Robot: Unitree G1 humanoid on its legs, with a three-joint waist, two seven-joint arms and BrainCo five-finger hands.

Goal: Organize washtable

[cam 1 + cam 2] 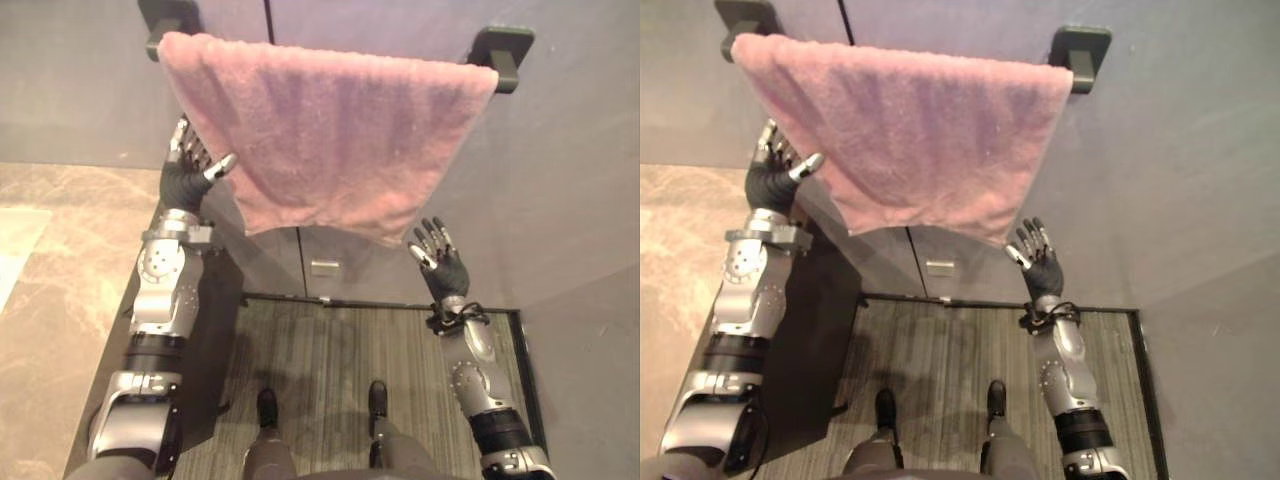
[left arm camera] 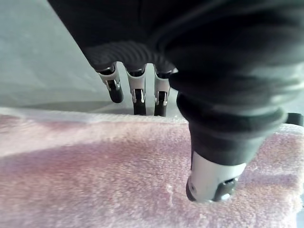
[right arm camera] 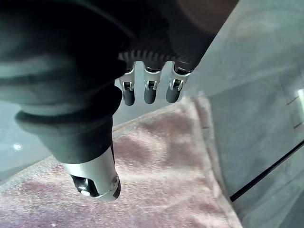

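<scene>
A pink towel hangs draped over a bar held by two black brackets on the grey cabinet front. My left hand is raised beside the towel's left edge, fingers relaxed, thumb close to the cloth and holding nothing. My right hand is open just below and right of the towel's lower corner, apart from it. In the left wrist view the towel spreads under the thumb. The right wrist view looks past straight fingers at the towel.
A grey cabinet front with a vertical door seam stands behind the towel. A small metal latch sits below the towel. Dark striped flooring lies below, with a beige marble countertop at the left.
</scene>
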